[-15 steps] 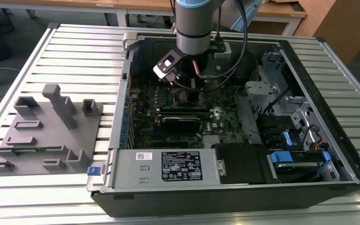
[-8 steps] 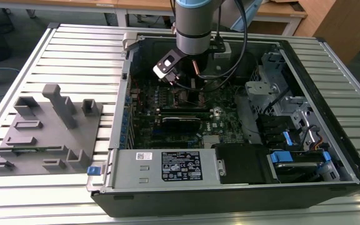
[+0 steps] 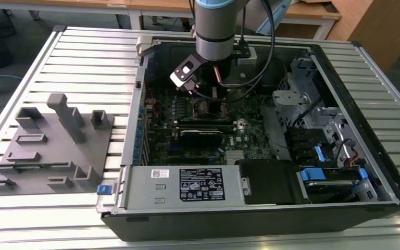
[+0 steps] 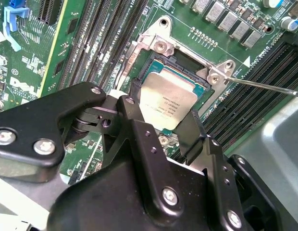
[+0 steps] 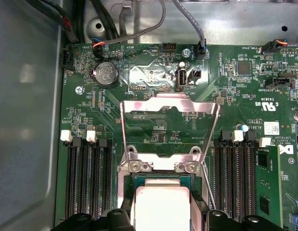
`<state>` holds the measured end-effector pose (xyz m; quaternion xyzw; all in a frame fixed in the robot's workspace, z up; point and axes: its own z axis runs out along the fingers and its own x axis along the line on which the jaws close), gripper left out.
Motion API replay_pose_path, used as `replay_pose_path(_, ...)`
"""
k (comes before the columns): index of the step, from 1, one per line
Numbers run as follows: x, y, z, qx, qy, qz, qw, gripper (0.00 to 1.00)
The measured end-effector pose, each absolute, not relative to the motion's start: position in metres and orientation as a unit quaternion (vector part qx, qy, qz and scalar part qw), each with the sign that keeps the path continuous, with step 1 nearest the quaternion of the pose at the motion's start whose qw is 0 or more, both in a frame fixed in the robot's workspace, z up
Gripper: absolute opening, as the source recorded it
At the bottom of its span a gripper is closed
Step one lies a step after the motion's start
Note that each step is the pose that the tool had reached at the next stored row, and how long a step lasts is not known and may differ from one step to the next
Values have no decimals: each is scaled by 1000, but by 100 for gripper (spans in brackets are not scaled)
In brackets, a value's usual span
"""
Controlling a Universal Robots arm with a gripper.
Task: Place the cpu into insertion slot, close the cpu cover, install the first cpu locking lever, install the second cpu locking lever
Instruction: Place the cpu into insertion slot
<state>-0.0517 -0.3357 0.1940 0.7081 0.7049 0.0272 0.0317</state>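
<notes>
Even, diffuse room light from above fills the exterior view. The slatted table [image 3: 40, 57] is bright and pale out to its edges, while the inside of the computer case [image 3: 270, 226] lies in dim shadow beneath the arm [image 3: 217, 26]. In the first wrist view glare washes the cpu [image 5: 160, 209] top almost white, and the cpu cover [image 5: 169, 107] mirrors light in pale pink patches. In the second wrist view the cpu [image 4: 167, 102] has a soft sheen. The black gripper [image 4: 164, 110] reads dark and matte, with small highlights on its screws [image 4: 169, 195].
</notes>
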Motion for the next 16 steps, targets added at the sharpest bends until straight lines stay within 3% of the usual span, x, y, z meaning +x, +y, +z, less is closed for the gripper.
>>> replay_pose_path(16, -54, -336, 194, 708, 705, 28, 32, 54)
